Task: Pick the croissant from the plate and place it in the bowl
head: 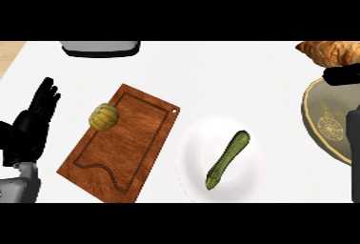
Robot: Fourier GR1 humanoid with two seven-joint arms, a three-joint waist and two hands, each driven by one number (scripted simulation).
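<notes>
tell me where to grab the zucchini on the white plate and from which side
Grip the zucchini around its middle, coming straight down from above. It lies flat on the white plate, long and thin, running diagonally, so fingers should close across its narrow width, where the plate leaves space on both sides.

My view is bright and evenly lit. The white counter (pixel 211 76) is almost blown out, so its surface shows no texture at all. Light seems to fall from above, with shadows that are soft and short: a faint grey rim under the white plate (pixel 193 157) and a thin dark edge beside the zucchini (pixel 228 159). The wooden cutting board (pixel 141 143) keeps its warm grain without glare. My left hand (pixel 32 126) is so black that its surfaces merge into one dark mass. The croissant (pixel 330 52) carries a mild sheen. Edges look slightly soft everywhere, and round shapes appear stretched taller.
</notes>
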